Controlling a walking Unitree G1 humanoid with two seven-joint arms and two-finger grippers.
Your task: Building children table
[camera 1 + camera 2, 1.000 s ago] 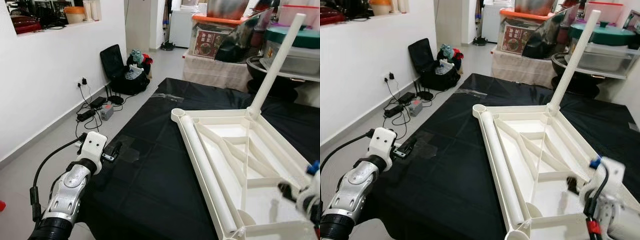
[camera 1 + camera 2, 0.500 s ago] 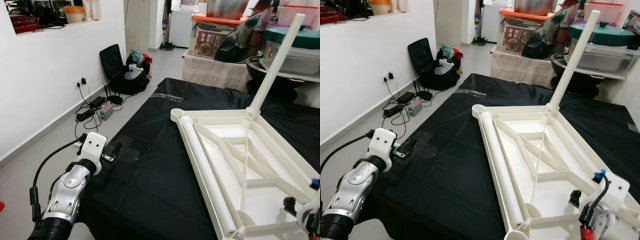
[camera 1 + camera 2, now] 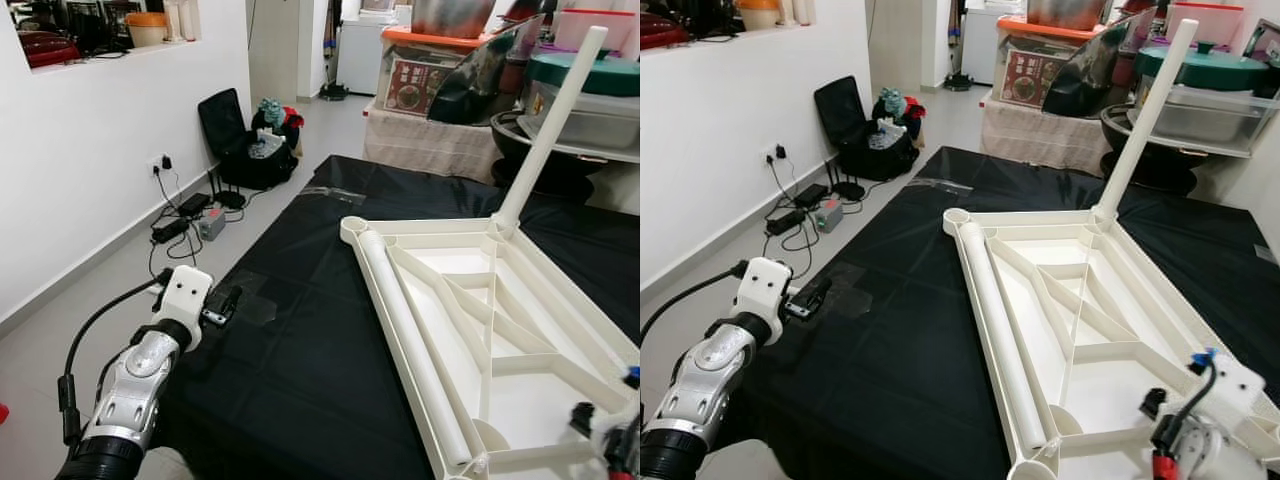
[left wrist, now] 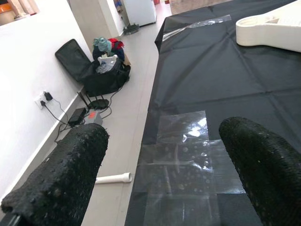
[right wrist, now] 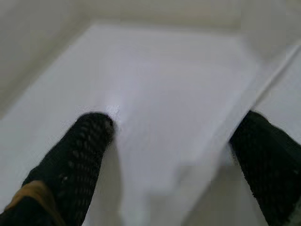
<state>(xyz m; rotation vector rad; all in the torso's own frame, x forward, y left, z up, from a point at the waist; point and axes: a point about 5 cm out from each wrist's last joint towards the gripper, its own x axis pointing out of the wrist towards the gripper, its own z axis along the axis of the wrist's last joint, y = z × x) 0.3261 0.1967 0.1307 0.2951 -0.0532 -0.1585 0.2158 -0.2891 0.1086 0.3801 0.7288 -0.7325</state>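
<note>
Right gripper jaws spread over upturned table; left gripper idle

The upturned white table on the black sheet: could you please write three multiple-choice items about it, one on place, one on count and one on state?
1. Where does the loose leg lie?
A. Inside the table, along its left edge
B. On the grey floor
C. Across the black sheet, clear of the table

2. How many legs stand fitted upright in the table's corners?
A. None
B. One
C. Three

3. How is the left tool set?
A. Shut on the loose leg
B. Shut on nothing
C. Open, holding nothing

Answers:
1. A, since the leg rests in the frame beside the left wall.
2. B, since a single upright leg rises from the far corner.
3. C, since the left wrist view shows its fingers apart over the taped sheet.
</note>
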